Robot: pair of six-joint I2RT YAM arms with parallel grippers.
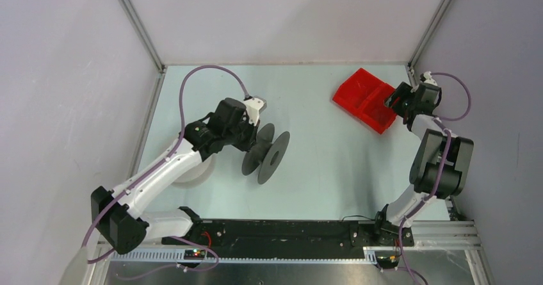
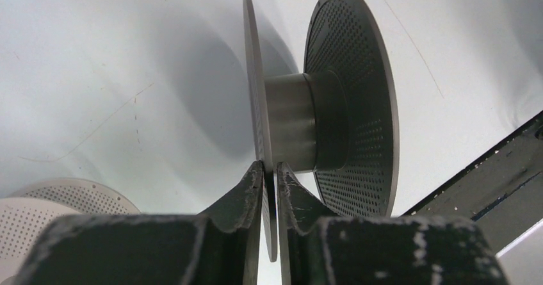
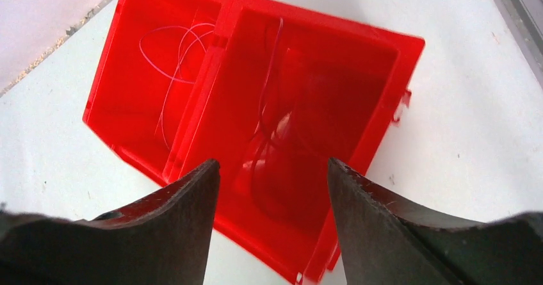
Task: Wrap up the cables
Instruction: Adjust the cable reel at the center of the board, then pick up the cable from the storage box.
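A dark grey spool [image 1: 266,154] stands on edge on the table, its hub [image 2: 291,122] bare. My left gripper [image 2: 270,164] straddles the spool's near flange [image 2: 251,73]. The jaws stand slightly apart, with a sliver of light between the flange and the right finger [image 2: 291,189]. A white spool [image 2: 38,214] lies flat beside it, partly under the left arm [image 1: 192,173]. Thin loose cables lie coiled in both compartments of a red bin [image 3: 397,105]: pale loops [image 3: 173,61] on the left, a darker strand [image 3: 269,86] on the right. My right gripper [image 3: 272,162] hangs open above the bin, holding nothing.
The red bin [image 1: 358,93] sits at the back right, close to the corner post and the enclosure wall. A black rail [image 1: 288,230] runs along the near edge between the arm bases. Purple hoses loop above both arms.
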